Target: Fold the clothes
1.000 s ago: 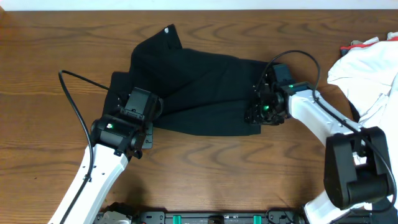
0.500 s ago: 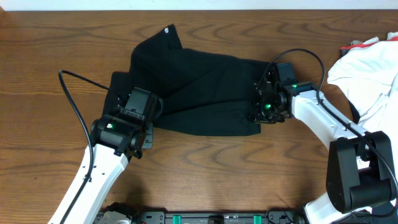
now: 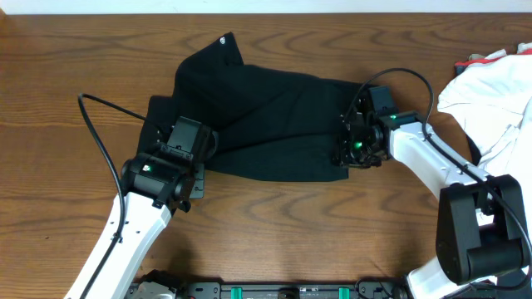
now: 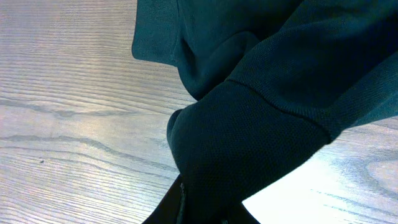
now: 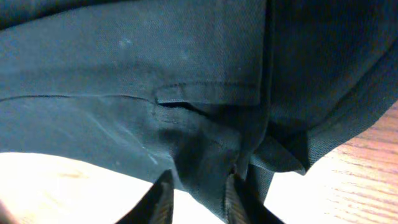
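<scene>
Shirt (image 3: pixel 266 116), black, lies spread on the wooden worktop (image 3: pixel 66 75). Left fingers (image 3: pixel 208 143) are clamped on its sleeve; right fingers (image 3: pixel 345 156) are closing on its hem.

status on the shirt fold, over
Left gripper shut on the black shirt. Right gripper closing on its hem. Shirt spread on table, rumpled. White cloth heap at far right, apart.

Item 1: black shirt (image 4: pixel 261 124), fine knit, bunched. 1 fold with a stitched hem band runs down to the bottom edge; 1 edge lies flat at top.
Item 2: wooden table (image 4: pixel 62 124), grained, under the shirt.
</scene>
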